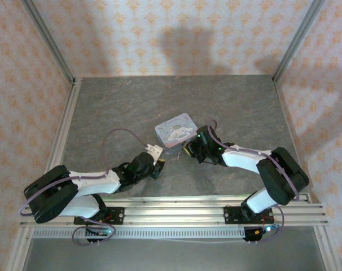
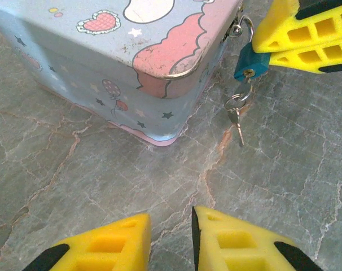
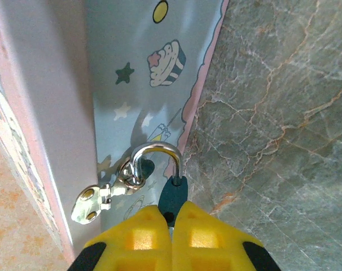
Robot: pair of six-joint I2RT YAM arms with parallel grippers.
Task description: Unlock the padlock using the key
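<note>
Right fingers (image 3: 181, 226): yellow, pressed together on the teal body of the padlock (image 3: 172, 195), at the tin's latch side. Padlock: steel shackle (image 3: 157, 151) passed through the hasp (image 3: 100, 196) on the tin (image 3: 131, 84). Key (image 2: 237, 125): small, silvery, hanging by a ring (image 2: 235, 103) from the padlock's underside, just off the tin's corner; whether its tip touches the desk (image 2: 284, 169) cannot be told. Left fingers (image 2: 204, 224): yellow, a narrow gap between them, holding nothing, low over the desk facing the tin's corner. Tin: pale blue, pink-edged, printed with heart, stars, balloons, cupcake.
</note>
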